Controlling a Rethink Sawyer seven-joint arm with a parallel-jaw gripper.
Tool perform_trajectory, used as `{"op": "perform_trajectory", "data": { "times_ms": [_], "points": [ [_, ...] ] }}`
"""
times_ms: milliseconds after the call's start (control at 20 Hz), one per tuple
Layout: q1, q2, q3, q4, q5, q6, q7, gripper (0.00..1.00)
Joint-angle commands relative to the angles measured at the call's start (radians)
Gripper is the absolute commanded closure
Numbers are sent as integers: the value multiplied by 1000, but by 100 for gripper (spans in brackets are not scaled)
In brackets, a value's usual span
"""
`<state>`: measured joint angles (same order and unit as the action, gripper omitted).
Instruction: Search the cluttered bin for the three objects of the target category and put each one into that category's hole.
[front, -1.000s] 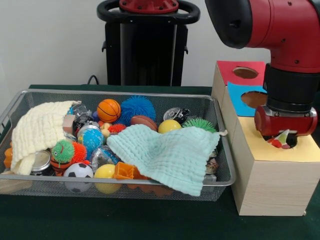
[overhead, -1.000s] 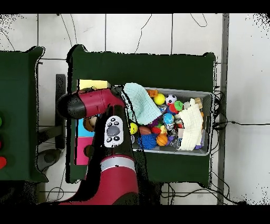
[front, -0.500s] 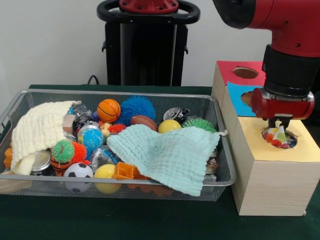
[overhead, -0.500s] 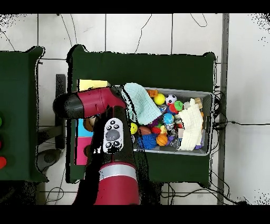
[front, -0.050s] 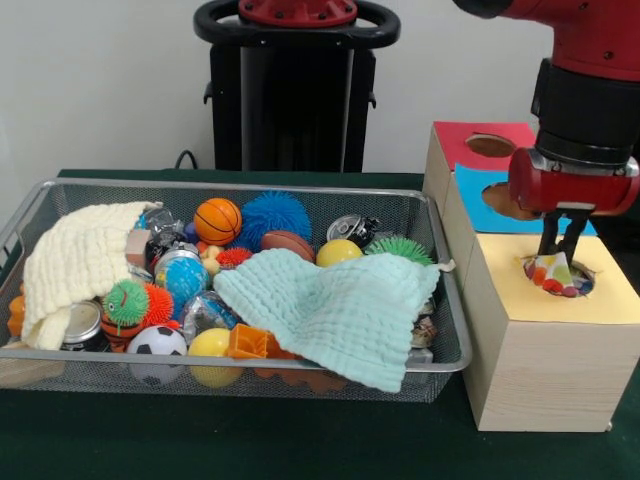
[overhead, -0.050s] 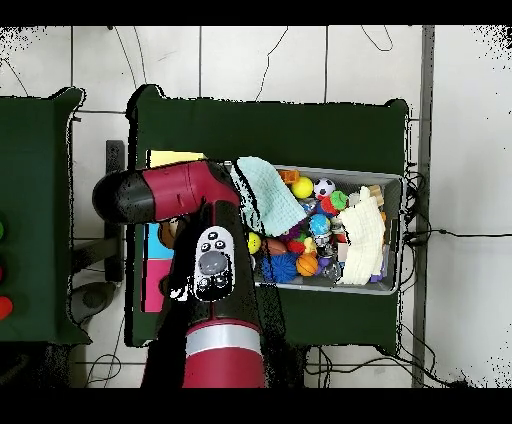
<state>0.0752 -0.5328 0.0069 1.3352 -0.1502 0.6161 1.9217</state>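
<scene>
Claw (front, -0.050s: 561, 250) tips hang just above the hole (front, -0.050s: 559, 277) in the yellow top of the wooden box (front, -0.050s: 545, 345); its two dark fingers stand close together with nothing between them, so it reads as closed and empty. A multicoloured wrapped item (front, -0.050s: 556, 274) sits inside that hole, directly below the tips. Only the front view shows this; from overhead, the red arm (overhead, -0.050s: 190, 215) covers the claw, the hole and most of the box, leaving a strip of yellow (overhead, -0.050s: 176, 158) and bits of the blue and pink panels visible.

Behind the yellow section, the front view also shows a blue panel (front, -0.050s: 478, 195) and a red panel (front, -0.050s: 470, 140), each with its own hole.

To the left of the box, touching or just beside it, the wire bin (front, -0.050s: 60, 375) rests on the green table (front, -0.050s: 250, 440). A mint cloth (front, -0.050s: 340, 310) drapes over the bin's right half, hiding what lies under it, and a cream cloth (front, -0.050s: 75, 260) covers the left end. Between them lie a basketball (front, -0.050s: 217, 220), a blue spiky ball (front, -0.050s: 275, 215), a soccer ball (front, -0.050s: 156, 342), a yellow ball (front, -0.050s: 338, 251) and a tin can (front, -0.050s: 82, 325).
</scene>
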Motion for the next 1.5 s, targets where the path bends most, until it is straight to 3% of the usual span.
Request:
{"op": "perform_trajectory", "data": {
  "times_ms": [50,650,800,900,1200,1500],
  "points": [
    [-45,-21,58,65,26,139,26,100],
    [-68,-168,81,43,70,372,-19,100],
    [-71,-170,91,23,76,397,-17,100],
    [-74,-159,101,19,81,376,-12,100],
    [-57,-52,102,-24,76,149,72,100],
    [-77,5,113,-35,78,18,79,100]
  ]
}}
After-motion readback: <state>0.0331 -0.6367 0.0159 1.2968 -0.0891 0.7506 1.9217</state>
